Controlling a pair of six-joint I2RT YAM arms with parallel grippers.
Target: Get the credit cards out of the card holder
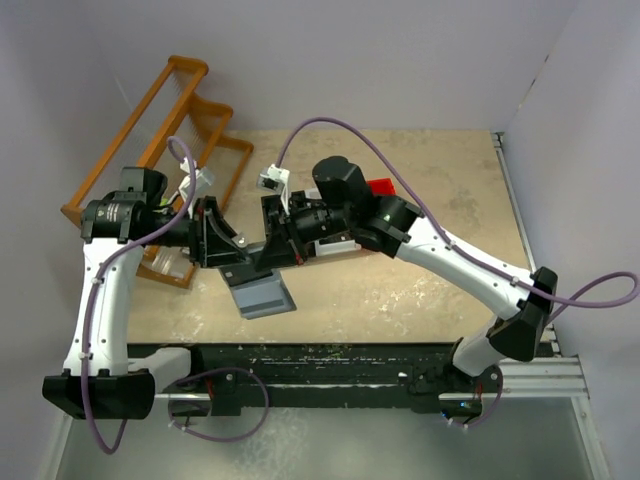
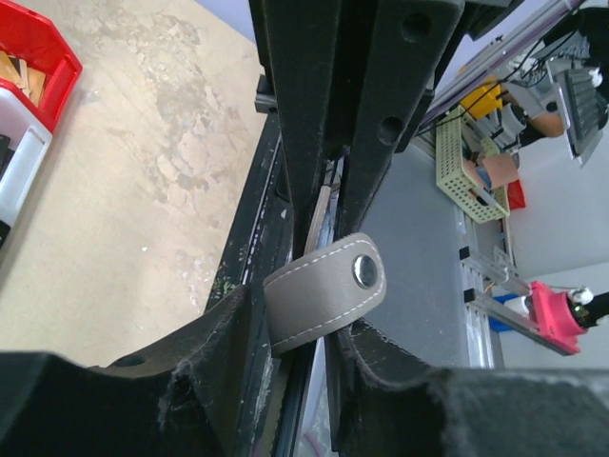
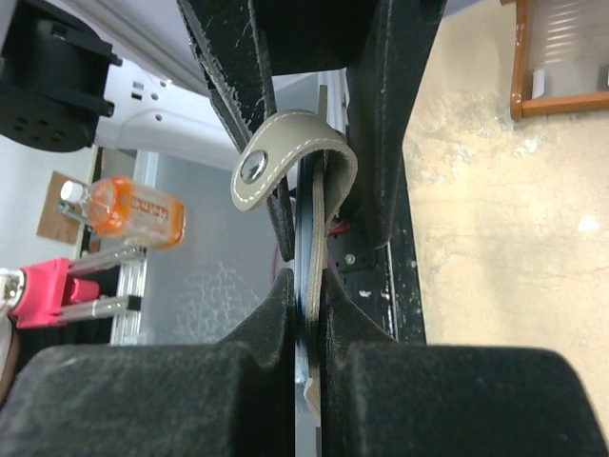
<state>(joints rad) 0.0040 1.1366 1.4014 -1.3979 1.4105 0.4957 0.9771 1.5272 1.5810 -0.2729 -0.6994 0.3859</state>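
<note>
**A:** Where's the holder?

**B:** The holder is between the two arms, towards the near edge of the surface. From above, its flat grey face slants out just below the spot where the two sets of jaws meet.

**A:** Which arm has it?

**B:** The right. The right jaws are clamped on the holder's thin edge. In the right wrist view the black fingers press it from both sides, with no gap left.

**A:** And the left jaws?

**B:** They stand apart. The strap sits in the gap between them. It is grey with pale stitching and a metal snap, and it curls over loose with the snap undone. I can't tell whether the left fingers press on it.

**A:** How do the arms stand to each other?

**B:** They face tip to tip. The left arm reaches in from the left and the right arm from the right, so their jaws are just beside one another at the holder.

**A:** Any cards showing?

**B:** I can't make out the cards. Thin layers show along the holder's edge between the right fingers, but I can't tell which of them, if any, are cards.

**A:** Anything else around?

**B:** A wooden rack stands at the back left. A red bin sits just behind the right arm.
</note>
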